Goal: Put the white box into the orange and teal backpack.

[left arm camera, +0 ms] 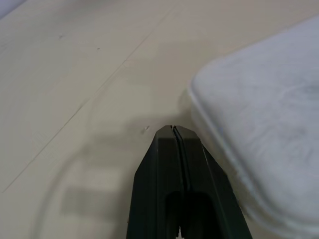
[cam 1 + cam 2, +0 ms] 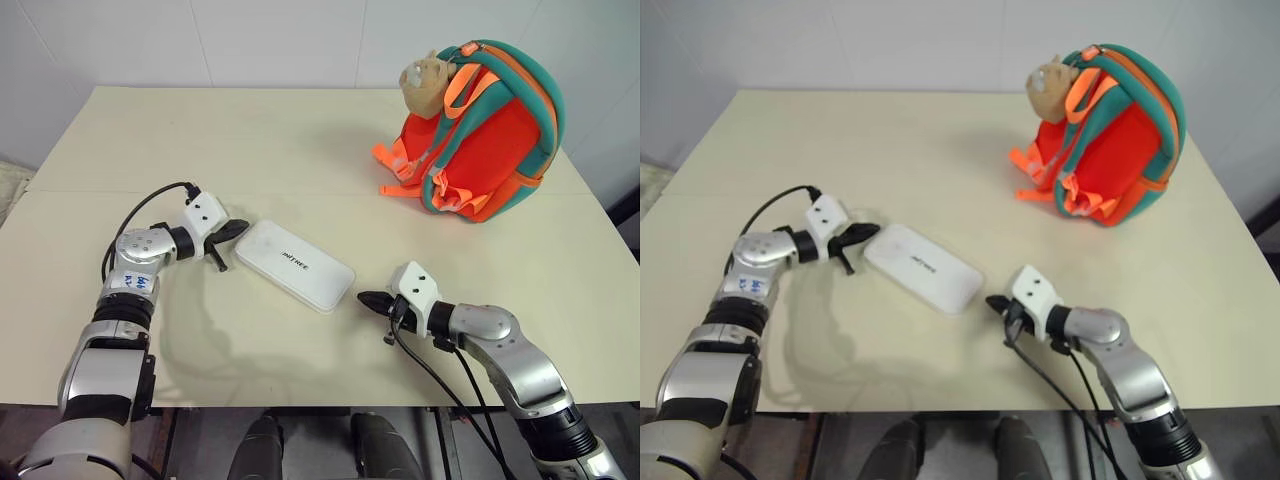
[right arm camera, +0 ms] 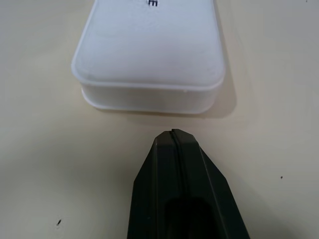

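1. The white box (image 2: 295, 265) lies flat near the table's (image 2: 300, 130) front edge, roughly mid-width, between my left gripper (image 2: 232, 232) and right gripper (image 2: 372, 300).
2. Both my jaws are pressed fully together and hold nothing; each tip sits just beside one short end of the box.
3. I judge it stiff, light and smooth, probably slippery: squeezing its two ends seems best.
4. The orange and teal backpack (image 2: 475, 135) stands near the far right corner; I cannot make out its opening.

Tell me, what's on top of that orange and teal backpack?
A tan plush animal sits at the top of the backpack, beside orange webbing and teal straps. The pack's inside and far side are hidden.
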Controlling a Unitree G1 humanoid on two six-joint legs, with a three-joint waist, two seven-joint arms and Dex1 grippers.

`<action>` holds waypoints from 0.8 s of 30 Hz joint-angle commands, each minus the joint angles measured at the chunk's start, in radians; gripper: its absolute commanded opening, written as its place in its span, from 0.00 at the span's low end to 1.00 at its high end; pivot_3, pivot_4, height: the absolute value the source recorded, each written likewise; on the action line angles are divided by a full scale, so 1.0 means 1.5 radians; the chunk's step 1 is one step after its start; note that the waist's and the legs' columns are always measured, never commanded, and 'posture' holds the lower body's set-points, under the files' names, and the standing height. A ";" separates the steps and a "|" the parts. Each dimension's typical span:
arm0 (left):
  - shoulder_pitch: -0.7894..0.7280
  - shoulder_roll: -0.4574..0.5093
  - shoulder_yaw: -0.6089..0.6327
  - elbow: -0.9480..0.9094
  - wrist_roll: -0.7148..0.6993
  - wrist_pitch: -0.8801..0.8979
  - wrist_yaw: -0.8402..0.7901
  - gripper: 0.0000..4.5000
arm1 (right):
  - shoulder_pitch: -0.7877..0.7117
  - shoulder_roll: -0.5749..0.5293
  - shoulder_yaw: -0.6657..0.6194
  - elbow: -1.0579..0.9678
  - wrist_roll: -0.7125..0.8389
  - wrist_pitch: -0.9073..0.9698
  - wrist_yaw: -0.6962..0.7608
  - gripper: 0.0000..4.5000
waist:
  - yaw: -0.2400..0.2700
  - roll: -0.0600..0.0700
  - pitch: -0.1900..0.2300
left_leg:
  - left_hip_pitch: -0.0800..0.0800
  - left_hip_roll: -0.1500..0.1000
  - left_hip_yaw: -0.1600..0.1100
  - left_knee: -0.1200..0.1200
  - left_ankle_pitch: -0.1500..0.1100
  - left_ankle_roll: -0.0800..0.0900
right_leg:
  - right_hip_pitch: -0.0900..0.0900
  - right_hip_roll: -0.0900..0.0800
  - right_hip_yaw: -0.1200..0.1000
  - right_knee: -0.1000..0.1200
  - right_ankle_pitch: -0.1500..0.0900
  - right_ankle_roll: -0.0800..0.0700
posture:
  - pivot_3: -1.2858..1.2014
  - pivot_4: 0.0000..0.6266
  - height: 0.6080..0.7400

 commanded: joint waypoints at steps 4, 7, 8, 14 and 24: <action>0.012 -0.016 0.009 -0.029 -0.023 0.029 -0.027 0.00 | -0.021 0.006 -0.007 0.008 0.002 -0.011 0.001 0.00 | 0.001 0.000 0.000 | 0.000 0.000 0.000 0.000 0.000 0.000 | 0.000 0.000 0.000 0.000 0.000 0.000 | 0.52 0.24 1.00; 0.031 -0.019 0.029 -0.073 -0.058 0.096 -0.046 0.00 | -0.035 -0.002 -0.019 0.034 0.005 -0.025 0.011 0.00 | -0.001 0.000 0.000 | 0.000 0.000 0.000 0.000 0.000 0.000 | 0.000 0.000 0.000 0.000 0.000 0.000 | 0.52 0.24 1.00; 0.044 -0.014 0.029 -0.097 -0.063 0.111 -0.057 0.00 | -0.040 -0.006 -0.025 0.046 0.007 -0.031 0.016 0.00 | -0.001 0.000 0.000 | 0.000 0.000 0.000 0.000 0.000 0.000 | 0.000 0.000 0.000 0.000 0.000 0.000 | 0.52 0.24 1.00; 0.118 0.009 0.028 -0.211 -0.073 0.162 -0.080 0.00 | -0.049 -0.026 -0.048 0.077 0.017 -0.047 0.044 0.00 | 0.000 0.000 0.000 | 0.000 0.000 0.000 0.000 0.000 0.000 | 0.000 0.000 0.000 0.000 0.000 0.000 | 0.52 0.24 1.00; 0.214 0.007 0.031 -0.383 -0.112 0.268 -0.087 0.00 | -0.072 -0.038 -0.050 0.124 0.017 -0.073 0.082 0.00 | 0.000 0.000 0.000 | 0.000 0.000 0.000 0.001 0.000 0.000 | 0.001 0.000 0.000 0.000 0.000 0.000 | 0.52 0.24 1.00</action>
